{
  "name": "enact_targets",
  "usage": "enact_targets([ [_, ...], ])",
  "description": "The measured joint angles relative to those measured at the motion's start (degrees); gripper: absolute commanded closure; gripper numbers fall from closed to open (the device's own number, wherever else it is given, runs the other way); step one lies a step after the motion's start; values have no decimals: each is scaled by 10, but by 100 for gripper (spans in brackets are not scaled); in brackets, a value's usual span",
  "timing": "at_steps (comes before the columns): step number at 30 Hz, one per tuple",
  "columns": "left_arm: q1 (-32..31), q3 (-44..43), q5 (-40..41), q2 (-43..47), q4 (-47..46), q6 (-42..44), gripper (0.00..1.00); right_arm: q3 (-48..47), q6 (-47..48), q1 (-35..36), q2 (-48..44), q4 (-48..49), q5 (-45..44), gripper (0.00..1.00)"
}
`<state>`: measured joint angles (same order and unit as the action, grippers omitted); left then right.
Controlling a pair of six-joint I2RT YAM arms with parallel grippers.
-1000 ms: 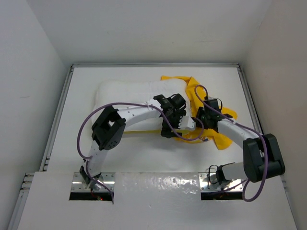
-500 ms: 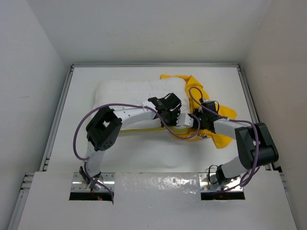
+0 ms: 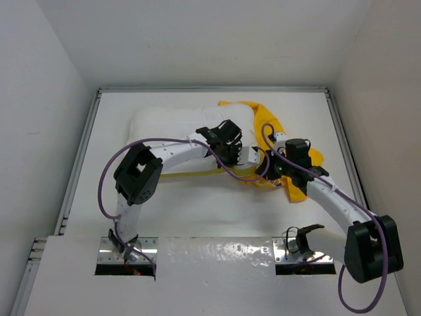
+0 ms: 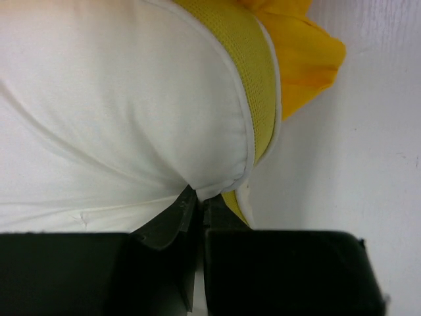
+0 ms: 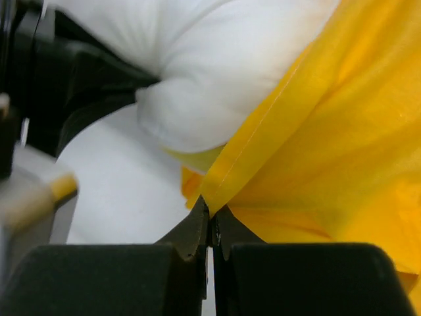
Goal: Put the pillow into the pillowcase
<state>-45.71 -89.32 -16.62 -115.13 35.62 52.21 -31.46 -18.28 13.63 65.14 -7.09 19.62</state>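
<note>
Pillow [image 3: 172, 128] and pillowcase [image 3: 297, 187] are now both in hand. W/in the last sec. the left gripper [image 4: 197, 197], whose fingers stood apart over the cushion's right end, has shut on the pillow's near-right corner, pinching white cover just beside the yellow edge band [image 4: 253, 85]. The right gripper [image 5: 210, 214], part-open a moment ago, has closed on a hem fold of the yellow case, fingers together w/ fabric between them. Right arm has also swung its elbow out toward the near right of the table [image 3: 197, 217]. Judging from this, the grasp step looks done and stuffing can begin, tho no part of the pillow shows inside the case yet. Pillow lies at far centre of the table, long axis running left-right across it. Its right end points at the pillowcase, which is bunched against that end and spills toward the near right. Whether the case mouth is open can't be told.
</note>
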Motion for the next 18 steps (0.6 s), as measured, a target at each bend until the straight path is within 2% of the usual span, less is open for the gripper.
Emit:
enact_targets([
  [9,3,-12,-18,-1,5,-14,100,-28,33,29,29,-71,55,100],
  [18,19,-26,-85,-7,16,-26,100,-32,-50,45,36,-22,76,98],
])
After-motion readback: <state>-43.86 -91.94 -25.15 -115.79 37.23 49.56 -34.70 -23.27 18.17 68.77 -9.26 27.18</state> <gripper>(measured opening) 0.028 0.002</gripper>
